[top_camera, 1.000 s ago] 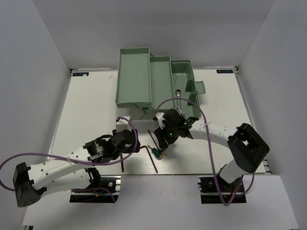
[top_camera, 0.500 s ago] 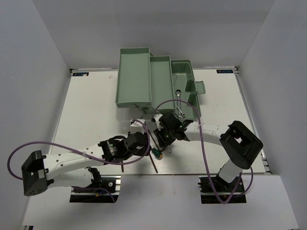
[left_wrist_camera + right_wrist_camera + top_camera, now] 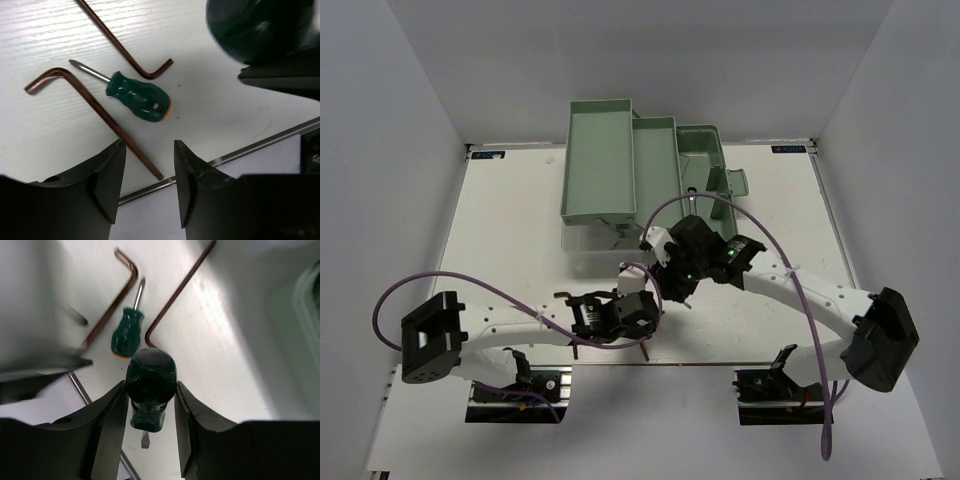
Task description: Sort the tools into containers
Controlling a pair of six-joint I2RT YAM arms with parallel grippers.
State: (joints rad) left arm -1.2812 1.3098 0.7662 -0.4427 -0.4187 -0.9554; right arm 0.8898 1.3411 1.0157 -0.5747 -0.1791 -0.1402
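Clamping one green screwdriver [image 3: 150,372], the right claw [image 3: 149,395] hangs near its twin [image 3: 125,337] — left claw [image 3: 149,160] gapes astride a hex key [image 3: 95,106].

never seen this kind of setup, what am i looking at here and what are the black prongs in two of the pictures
Two robot arms are bolted at the near edge of a white table, each ending in a two-finger gripper. The wide picture looks down from above; the other two come from wrist cameras, so the black prongs are each arm's own fingers. A pale-green toolbox sits folded open at the far side. On the table lie a hex key, another hex key, a stubby screwdriver and a thin rod. The right gripper is shut on a second screwdriver. The left gripper is open and empty.
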